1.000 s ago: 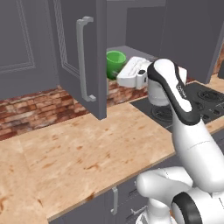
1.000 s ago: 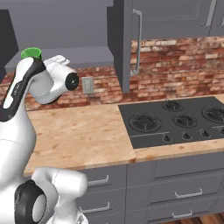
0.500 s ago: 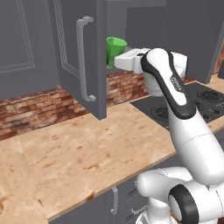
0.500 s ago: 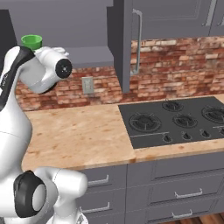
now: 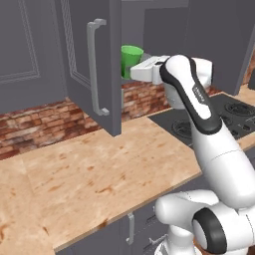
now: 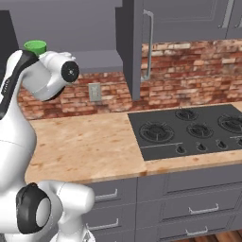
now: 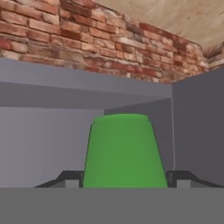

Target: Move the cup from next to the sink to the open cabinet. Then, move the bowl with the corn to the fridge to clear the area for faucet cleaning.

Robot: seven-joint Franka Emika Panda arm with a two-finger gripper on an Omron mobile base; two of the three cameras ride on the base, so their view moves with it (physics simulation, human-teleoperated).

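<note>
Fingers point(image 7: 68, 180) are clamping the cup point(image 7: 124, 151), one dark tip on each side of the green wall in the hand view, so I'm reading this as a firm grasp and not a release yet

Gripper point(image 5: 135, 71) is reaching level toward the cabinet point(image 5: 89, 64) opening in the left base view, with the cup point(image 5: 131, 56) riding at its front, just past the edge of the open door

Over the last second I'm watching the cup climb: it was sitting lower, though already beside the open door; now it is up at shelf height and closer to the opening. The right base view agrees, with the green rim point(image 6: 35, 46) now peeking above the wrist, higher than before

The hand view is showing a grey shelf point(image 7: 48, 87) and a grey side wall behind the cup, brick wall point(image 7: 87, 39) beyond. I cannot tell whether the cup's base is touching the shelf or hanging just clear of it

My reading for the task: the lift is done and the carry is turning into the placement. I'm judging the first half as close to finished; what's left is easing forward, settling the cup on the shelf and letting go. The door edge beside the wrist looks like the thing to mind

Bench point(image 5: 99, 169) below is lying bare wood, hob point(image 6: 189, 132) off to the right
</note>
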